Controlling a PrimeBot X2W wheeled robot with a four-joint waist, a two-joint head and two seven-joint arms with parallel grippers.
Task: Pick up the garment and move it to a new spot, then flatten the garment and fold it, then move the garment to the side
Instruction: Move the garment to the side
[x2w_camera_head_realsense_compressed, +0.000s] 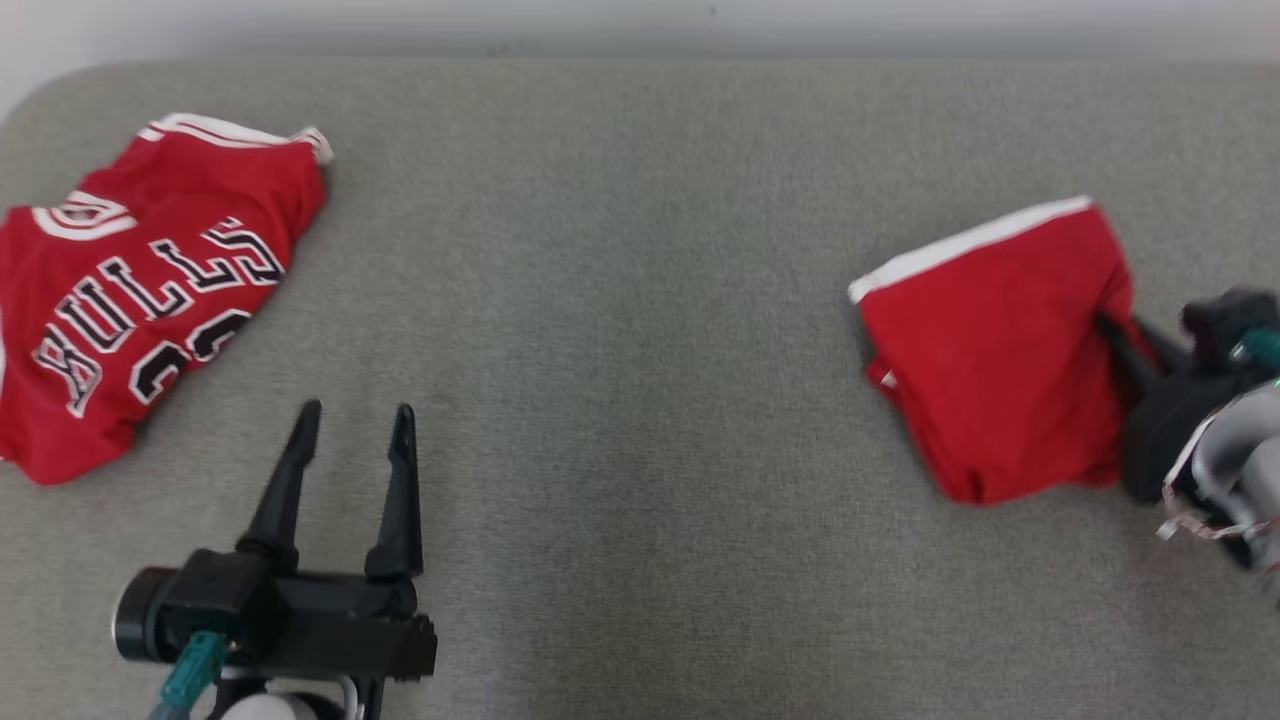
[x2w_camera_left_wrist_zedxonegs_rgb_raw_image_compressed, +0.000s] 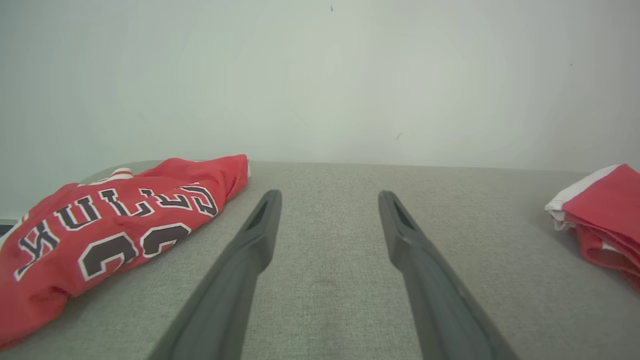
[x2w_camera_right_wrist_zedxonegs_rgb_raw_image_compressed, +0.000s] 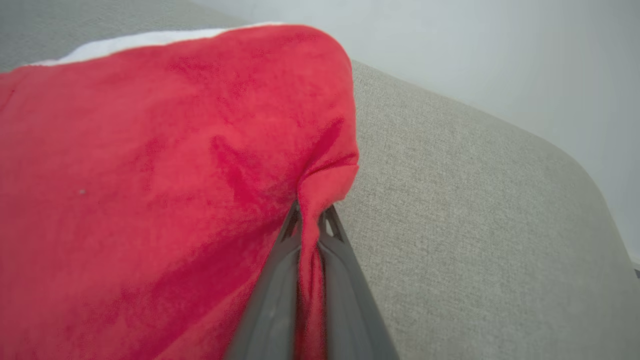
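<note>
The garment (x2w_camera_head_realsense_compressed: 990, 350) is a folded red piece with a white band along its far edge, lying at the right of the grey padded table (x2w_camera_head_realsense_compressed: 640, 400). My right gripper (x2w_camera_head_realsense_compressed: 1105, 322) comes in from the right and is shut on its right edge. In the right wrist view a pinch of the red cloth (x2w_camera_right_wrist_zedxonegs_rgb_raw_image_compressed: 175, 175) is bunched between the closed fingertips of that gripper (x2w_camera_right_wrist_zedxonegs_rgb_raw_image_compressed: 310, 212). My left gripper (x2w_camera_head_realsense_compressed: 355, 415) hovers open at the lower left with nothing between its fingers (x2w_camera_left_wrist_zedxonegs_rgb_raw_image_compressed: 260, 235). The left wrist view catches the garment (x2w_camera_left_wrist_zedxonegs_rgb_raw_image_compressed: 607, 210) at its right edge.
A second red garment, a jersey (x2w_camera_head_realsense_compressed: 150, 290) with black and white lettering, lies crumpled at the table's far left, just left of my left gripper (x2w_camera_left_wrist_zedxonegs_rgb_raw_image_compressed: 330, 195); the left wrist view has the jersey (x2w_camera_left_wrist_zedxonegs_rgb_raw_image_compressed: 115, 225) at left. A pale wall (x2w_camera_left_wrist_zedxonegs_rgb_raw_image_compressed: 320, 75) stands behind the table.
</note>
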